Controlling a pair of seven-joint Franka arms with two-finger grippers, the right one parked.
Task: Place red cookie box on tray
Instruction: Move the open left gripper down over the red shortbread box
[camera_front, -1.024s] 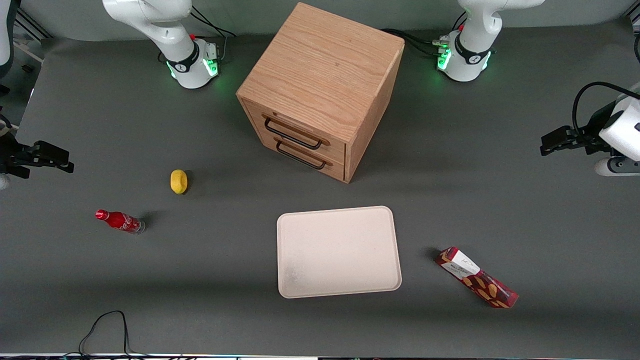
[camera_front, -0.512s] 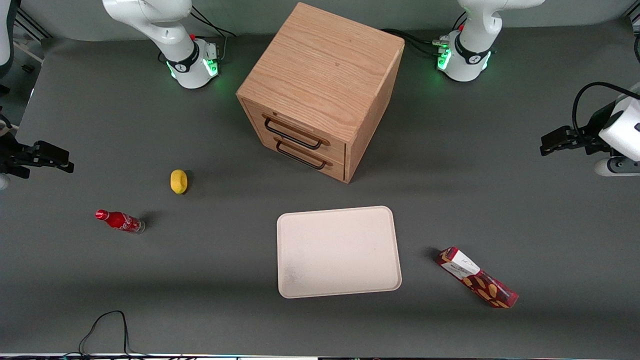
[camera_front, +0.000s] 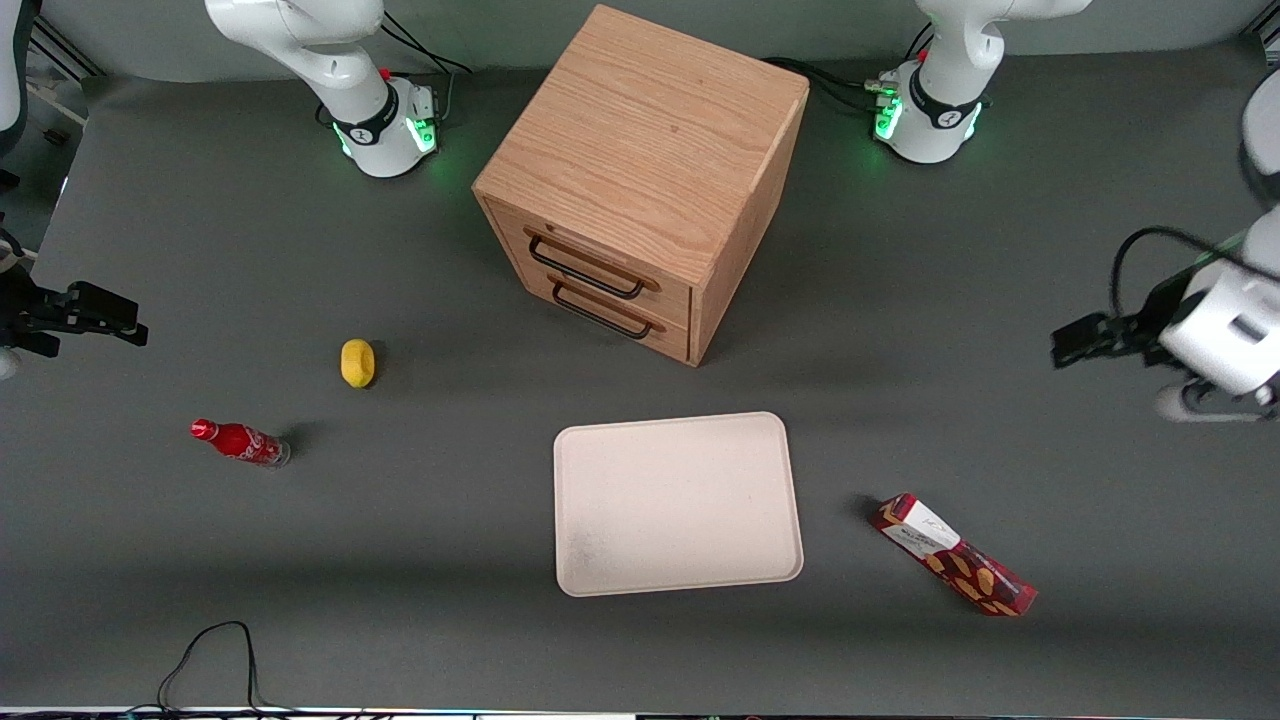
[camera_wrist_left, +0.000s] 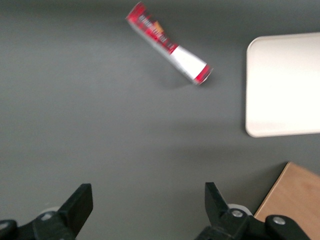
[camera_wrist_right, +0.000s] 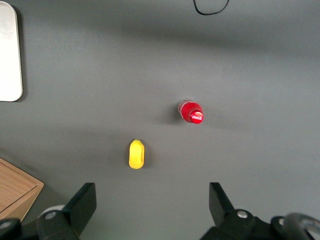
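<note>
The red cookie box (camera_front: 952, 553) lies flat and slanted on the grey table, its white label end turned toward the tray (camera_front: 676, 503). A strip of bare table separates box and tray. The cream tray sits in front of the drawers and holds nothing. My left gripper (camera_front: 1072, 344) hovers at the working arm's end of the table, farther from the front camera than the box and well apart from it. In the left wrist view the gripper (camera_wrist_left: 147, 192) is open with only table between its fingers; the cookie box (camera_wrist_left: 167, 44) and a tray (camera_wrist_left: 285, 85) corner show ahead.
A wooden two-drawer cabinet (camera_front: 640, 180) stands mid-table, farther from the front camera than the tray. A yellow fruit (camera_front: 357, 362) and a small red cola bottle (camera_front: 240, 442) lie toward the parked arm's end. A black cable (camera_front: 210, 660) loops at the table's near edge.
My left gripper has moved nearer to the front camera and a little toward the table's middle. The cookie box and the tray have stayed put.
</note>
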